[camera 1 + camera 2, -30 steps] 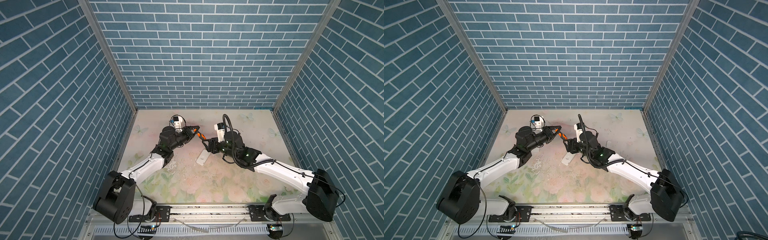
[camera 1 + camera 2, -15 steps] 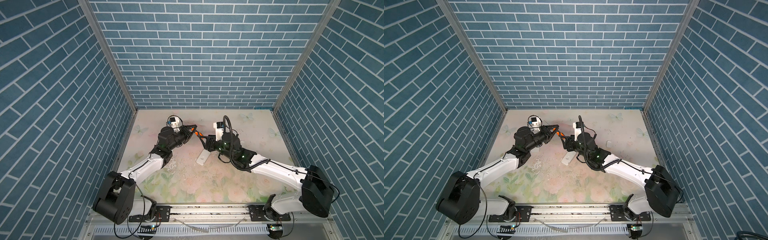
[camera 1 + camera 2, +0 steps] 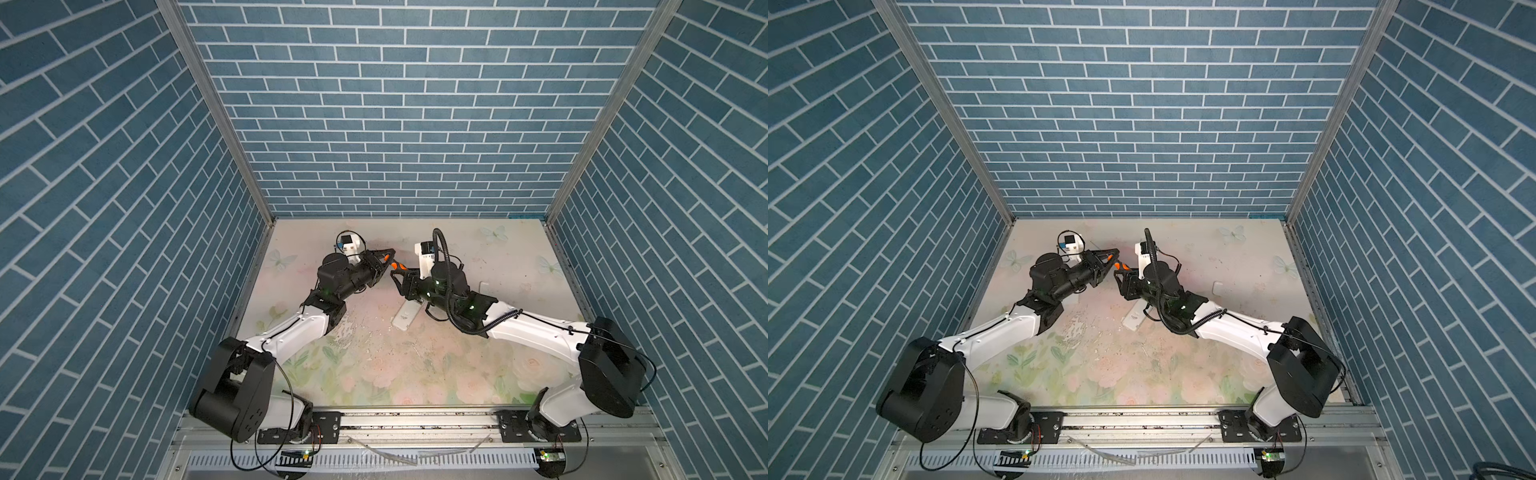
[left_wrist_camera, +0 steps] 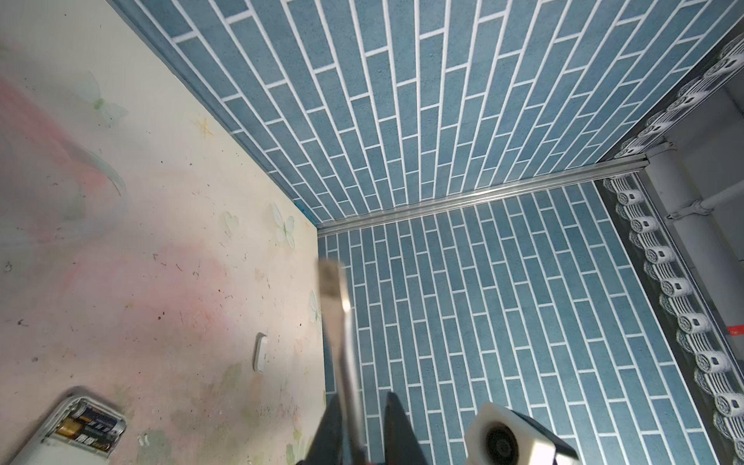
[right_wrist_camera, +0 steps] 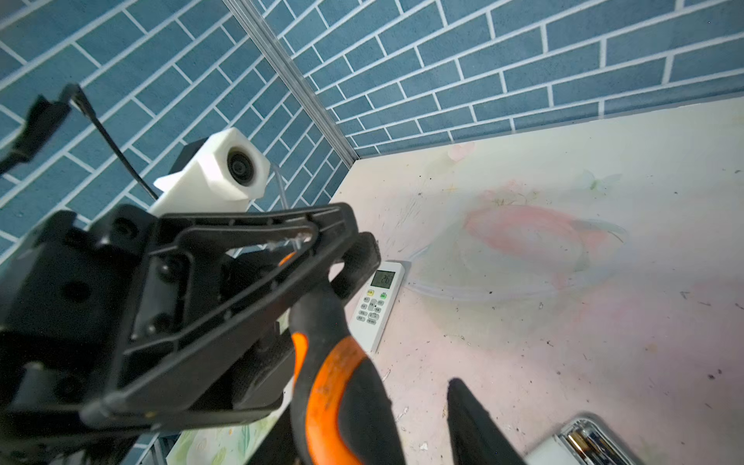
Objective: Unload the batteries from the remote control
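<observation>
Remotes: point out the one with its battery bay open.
The remote lying back-up, with batteries showing in its uncovered bay. The other remote lies buttons-up with its display facing up.

I count one open remote (image 4: pixel 34 447), one screen-up remote (image 5: pixel 376 306), two batteries (image 4: pixel 92 420) showing inside, one white cover (image 4: pixel 261 354) and one screwdriver (image 5: pixel 342 386).

Left arm (image 3: pixel 291 332) and right arm (image 3: pixel 528 332) are reaching inward, tips nearly meeting.
The left end effector (image 3: pixel 390 259) is clamping shut; the right end effector (image 3: pixel 398 279) is holding its jaws partly apart, facing it.
</observation>
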